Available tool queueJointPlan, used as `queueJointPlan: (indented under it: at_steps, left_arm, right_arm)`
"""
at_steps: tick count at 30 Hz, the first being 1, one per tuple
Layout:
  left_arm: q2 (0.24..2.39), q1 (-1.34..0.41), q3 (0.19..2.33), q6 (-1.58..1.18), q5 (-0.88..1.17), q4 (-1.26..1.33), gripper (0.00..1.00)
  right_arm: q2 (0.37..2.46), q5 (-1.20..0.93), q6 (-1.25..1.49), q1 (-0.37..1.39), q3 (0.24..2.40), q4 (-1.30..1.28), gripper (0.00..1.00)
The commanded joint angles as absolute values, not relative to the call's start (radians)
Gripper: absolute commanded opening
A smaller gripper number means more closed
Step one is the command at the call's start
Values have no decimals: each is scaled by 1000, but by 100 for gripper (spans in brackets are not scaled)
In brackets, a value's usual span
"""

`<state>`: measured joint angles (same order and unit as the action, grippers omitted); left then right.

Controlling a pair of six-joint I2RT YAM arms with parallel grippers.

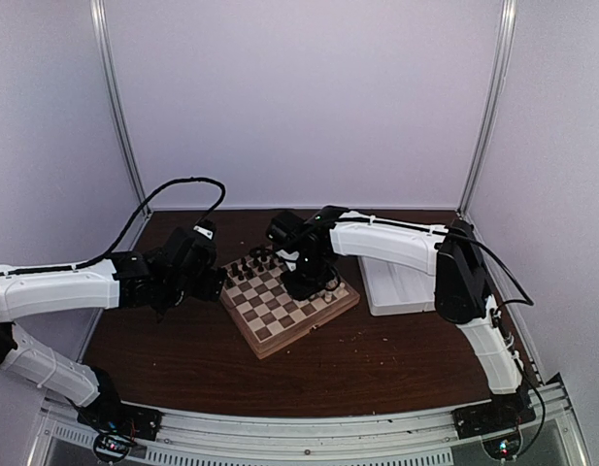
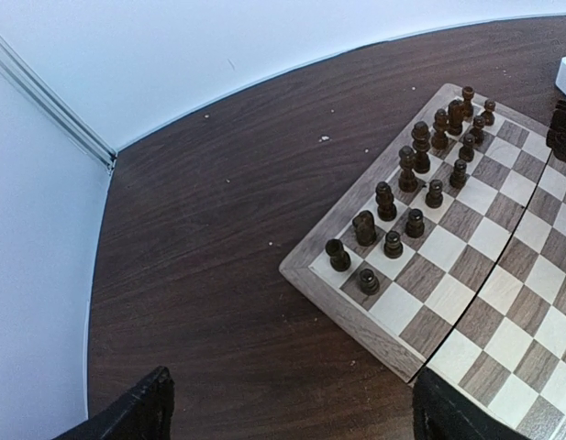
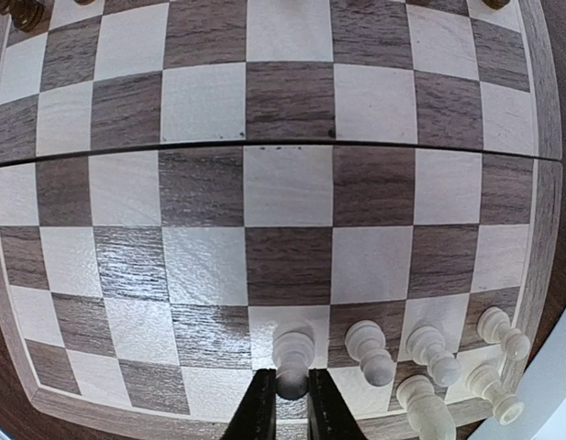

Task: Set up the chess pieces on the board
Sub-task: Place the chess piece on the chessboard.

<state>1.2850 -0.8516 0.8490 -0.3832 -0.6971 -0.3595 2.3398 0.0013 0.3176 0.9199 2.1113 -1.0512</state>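
Chess pieces (image 3: 370, 353), six white ones, stand straight up by the board's (image 3: 292, 183) rim. Your right jaws pinch one; your left jaws are wide.

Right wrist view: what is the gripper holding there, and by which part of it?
A white pawn, pinched at its top end between the shut fingers of the right gripper. The left gripper is open and holds nothing.

board (image 2: 448, 247): cut by top edge | dark pieces (image 3: 26, 11): cropped at top
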Motion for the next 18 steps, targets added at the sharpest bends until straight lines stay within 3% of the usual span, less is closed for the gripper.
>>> queueJointPlan:
  at_steps: [1, 18]
  left_arm:
    - [1281, -844, 847, -373, -711, -319, 90]
    - [1285, -845, 845, -370, -718, -320, 90]
  right_arm:
    - [2359, 14, 314, 907, 2147, -1057, 13]
    - [2369, -16, 311, 907, 2168, -1070, 12]
